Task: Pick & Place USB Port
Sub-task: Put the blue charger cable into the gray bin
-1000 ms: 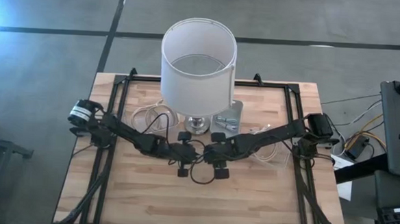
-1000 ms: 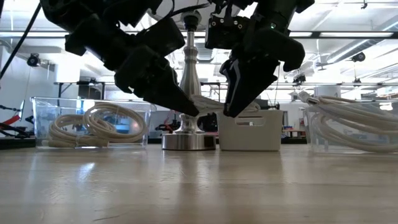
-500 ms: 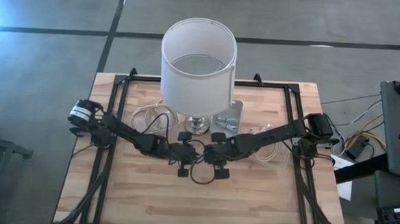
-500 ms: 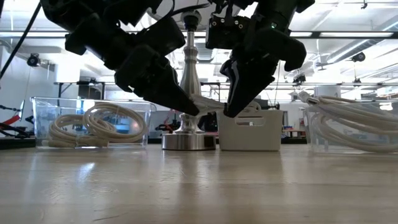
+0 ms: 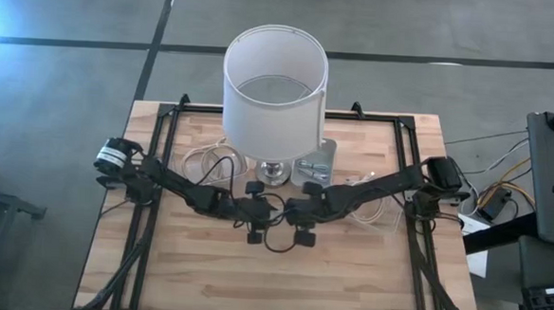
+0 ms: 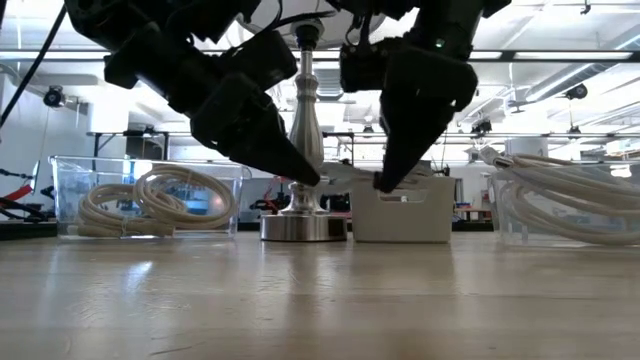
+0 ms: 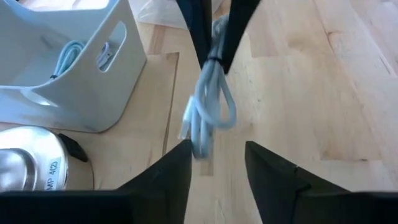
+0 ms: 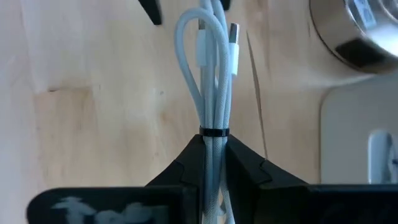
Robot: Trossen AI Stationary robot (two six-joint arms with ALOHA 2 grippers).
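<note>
A bundle of white USB cable point(image 8: 213, 74), bound by a black tie, hangs above the table in front of the lamp point(image 5: 275, 74). My right gripper point(image 8: 212, 155) is shut on it. The bundle's loops and plugs point(image 8: 231, 34) reach toward my left gripper point(image 7: 217, 174). That gripper is open, with a finger on either side of the bundle's free end point(image 7: 200, 140), and I see no touch. In the low view the bundle point(image 6: 345, 172) spans the gap between my left gripper point(image 6: 305, 178) and my right gripper point(image 6: 385, 182), clear of the wood. My right gripper pinches the bundle between its two fingers at the black tie point(image 8: 212, 130). The bundle runs along the fingers and sticks out past their tips. The fingers slant down from the table's right side. The bundle is lifted clear of the table, its looped end forward.
The lamp's metal base point(image 6: 303, 225) stands just behind the grippers. Beside it is a white bin point(image 7: 74, 68) holding cables. Clear bins with coiled white cables sit at the table's left point(image 6: 150, 200) and right point(image 6: 570, 200). Bare wood lies toward the near edge point(image 5: 270, 278).
My right gripper has shut on the cable bundle and shifted slightly toward the table's right. My left arm has kept its place, and the bundle stays lifted between the two grippers.
</note>
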